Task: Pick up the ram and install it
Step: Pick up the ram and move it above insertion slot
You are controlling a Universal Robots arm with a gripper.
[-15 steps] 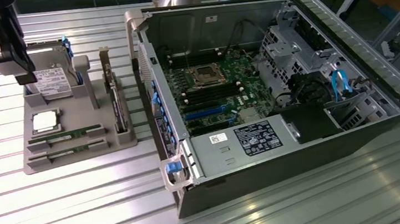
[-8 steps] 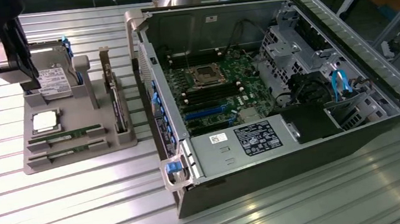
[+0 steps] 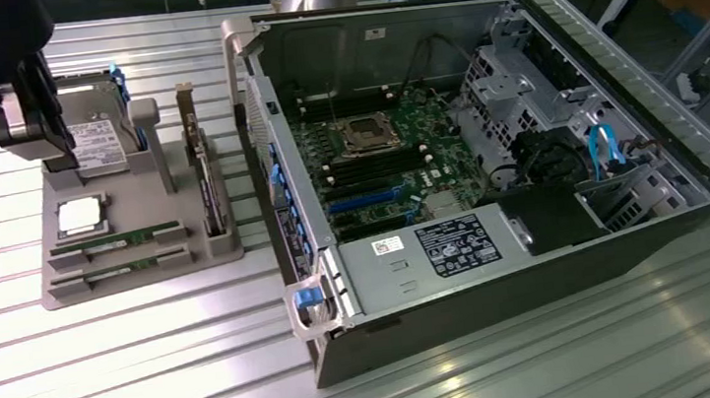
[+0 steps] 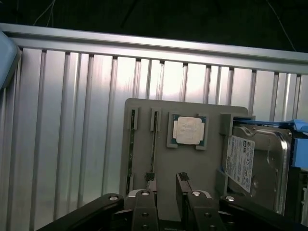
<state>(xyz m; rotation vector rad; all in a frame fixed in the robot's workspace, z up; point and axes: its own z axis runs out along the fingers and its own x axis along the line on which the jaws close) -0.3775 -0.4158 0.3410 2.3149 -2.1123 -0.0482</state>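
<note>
Two slim green ram sticks (image 3: 119, 242) (image 3: 118, 271) lie on edge in slots at the near end of the grey holder tray (image 3: 209, 254). In the wrist view the same sticks (image 4: 131, 149) (image 4: 153, 147) run side by side in their slots. My gripper (image 3: 39, 143) hangs above the far end of the tray, near the processor, well apart from the ram. Its fingers (image 4: 144, 195) stand open with nothing between them, and the gripper (image 4: 166, 187) is above the tray surface by the processor.
The tray also holds a square silver processor (image 3: 80, 216) (image 4: 187, 131), the hard drive (image 4: 255, 163), and an upright card with a bracket (image 3: 203, 175). An open computer case (image 3: 338, 290) with its motherboard (image 3: 378, 162) fills the exterior view's right. All rest on a ribbed aluminium table (image 3: 136, 380).
</note>
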